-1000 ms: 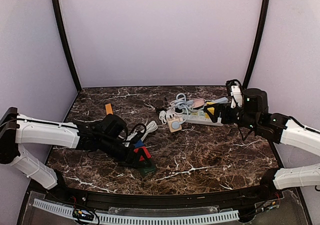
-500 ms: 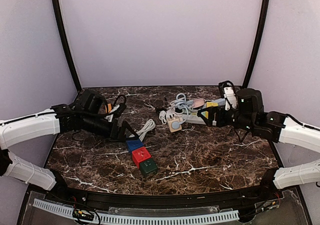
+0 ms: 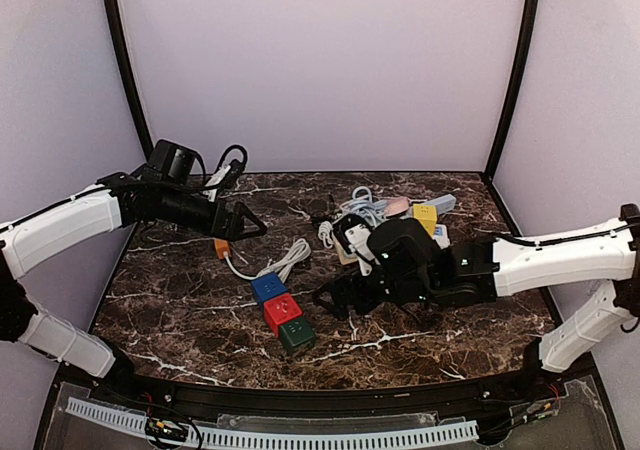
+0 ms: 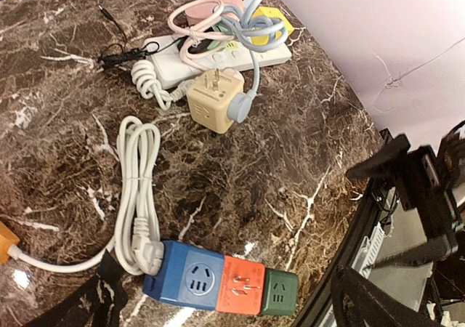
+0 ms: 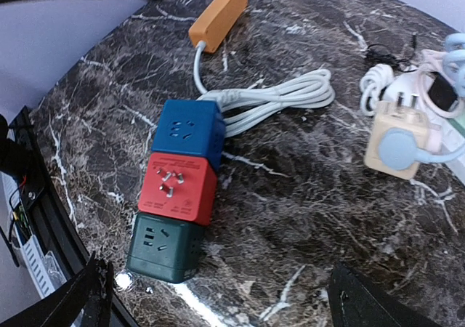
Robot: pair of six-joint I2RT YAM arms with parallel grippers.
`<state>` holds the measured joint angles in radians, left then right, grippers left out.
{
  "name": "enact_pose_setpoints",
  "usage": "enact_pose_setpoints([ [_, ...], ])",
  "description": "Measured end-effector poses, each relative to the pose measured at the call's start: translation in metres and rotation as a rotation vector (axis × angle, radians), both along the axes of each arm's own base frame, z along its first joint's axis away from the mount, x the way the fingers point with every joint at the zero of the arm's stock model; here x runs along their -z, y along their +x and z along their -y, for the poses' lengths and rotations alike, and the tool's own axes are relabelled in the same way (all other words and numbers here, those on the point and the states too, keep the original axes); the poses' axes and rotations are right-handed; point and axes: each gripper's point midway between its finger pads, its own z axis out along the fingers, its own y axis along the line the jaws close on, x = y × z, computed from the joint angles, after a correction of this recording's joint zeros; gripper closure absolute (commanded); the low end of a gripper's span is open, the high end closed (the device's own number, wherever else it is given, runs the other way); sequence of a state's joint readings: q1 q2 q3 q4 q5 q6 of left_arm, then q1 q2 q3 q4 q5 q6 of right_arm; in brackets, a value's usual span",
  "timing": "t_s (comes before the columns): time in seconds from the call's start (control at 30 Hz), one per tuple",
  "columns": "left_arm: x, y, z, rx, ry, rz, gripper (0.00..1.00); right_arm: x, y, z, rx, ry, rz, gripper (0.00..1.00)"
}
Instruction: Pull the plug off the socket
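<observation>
Blue plug (image 4: 242, 107) in beige cube (image 4: 211, 102) — plain from left wrist, seemingly hidden overhead.

Blue, red and green socket cubes (image 5: 178, 185) lie end-to-end in a row, apparently plugged together.

a thin black cable (image 4: 120, 55) lies on the dark marble table (image 3: 450, 320), lilac walls (image 3: 320, 70) behind.

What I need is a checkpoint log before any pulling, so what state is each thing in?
left gripper: open, empty, raised.
right gripper: open, empty, low beside the cubes.
blue cube, red cube, green cube: joined in one row.
white cable: coiled, its plug against the blue cube's side.
beige cube: light-blue plug seated in it.
power strip: cables piled on it.
</observation>
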<state>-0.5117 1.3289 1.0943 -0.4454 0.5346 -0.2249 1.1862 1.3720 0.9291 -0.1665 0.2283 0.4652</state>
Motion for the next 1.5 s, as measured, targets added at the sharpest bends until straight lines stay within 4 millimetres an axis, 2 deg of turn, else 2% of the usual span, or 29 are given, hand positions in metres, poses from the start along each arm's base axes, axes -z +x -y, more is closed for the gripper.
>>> enact_pose_setpoints([
  [0.13, -0.005, 0.012, -0.006, 0.007, 0.004, 0.079, 0.02, 0.021, -0.017, -0.041, -0.063, -0.054, -0.02, 0.02],
  [0.2, -0.006, 0.017, -0.01, 0.008, 0.016, 0.112, 0.02, 0.031, -0.023, -0.056, -0.084, -0.075, -0.034, 0.03],
  [0.37, -0.009, 0.025, -0.025, -0.013, 0.052, 0.198, 0.02, 0.056, -0.033, -0.079, -0.114, -0.124, -0.068, 0.03],
  [0.6, 0.007, 0.022, -0.046, -0.052, 0.079, 0.23, 0.01, 0.078, -0.043, -0.081, -0.106, -0.195, -0.123, 0.05],
  [0.8, 0.012, 0.029, -0.053, -0.089, 0.124, 0.245, 0.01, 0.09, -0.046, -0.095, -0.084, -0.216, -0.159, 0.12],
  [1.0, 0.013, 0.031, -0.056, -0.101, 0.143, 0.253, 0.01, 0.105, -0.045, -0.097, -0.059, -0.25, -0.175, 0.19],
  [1.37, 0.014, 0.03, -0.055, -0.096, 0.137, 0.253, 0.01, 0.113, -0.043, -0.094, -0.034, -0.276, -0.183, 0.29],
  [1.43, 0.016, 0.03, -0.054, -0.092, 0.132, 0.25, 0.01, 0.116, -0.043, -0.094, -0.031, -0.281, -0.186, 0.34],
  [1.5, 0.018, 0.028, -0.054, -0.086, 0.128, 0.246, 0.01, 0.119, -0.043, -0.093, -0.028, -0.288, -0.189, 0.44],
])
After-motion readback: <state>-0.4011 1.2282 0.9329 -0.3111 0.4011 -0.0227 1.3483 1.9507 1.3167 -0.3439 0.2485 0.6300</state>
